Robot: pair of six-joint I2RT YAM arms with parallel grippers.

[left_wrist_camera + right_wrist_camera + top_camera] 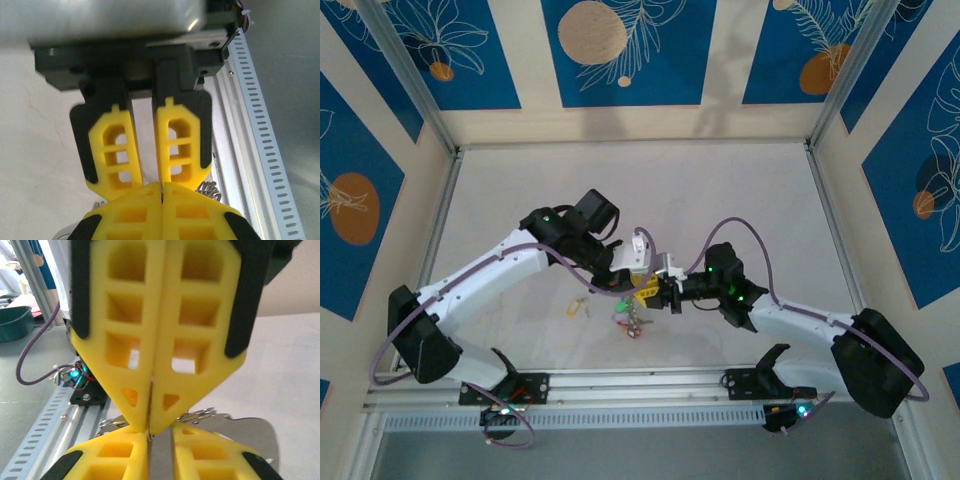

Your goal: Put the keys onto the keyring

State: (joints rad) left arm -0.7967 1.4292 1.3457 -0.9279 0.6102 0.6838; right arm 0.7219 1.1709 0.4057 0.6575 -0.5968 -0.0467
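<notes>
No writing or brand can be read. Near the table's near edge, left of centre, one loose key with a yellow tag lies alone. Right of it, a bunch of keys hangs from the keyring, count unclear. Above, right hand is slightly spread; left hand, tip to tip with it, is pressed together; whether on the ring I cannot tell

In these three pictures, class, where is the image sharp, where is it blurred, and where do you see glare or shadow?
Top external: evenly lit, soft shadows under the arms; the keys are too small to resolve. Left wrist: its own yellow fingers are fairly sharp, glare on the pale housing above. Right wrist: the close fingers look soft; a blurred metal plate behind reflects light.
</notes>
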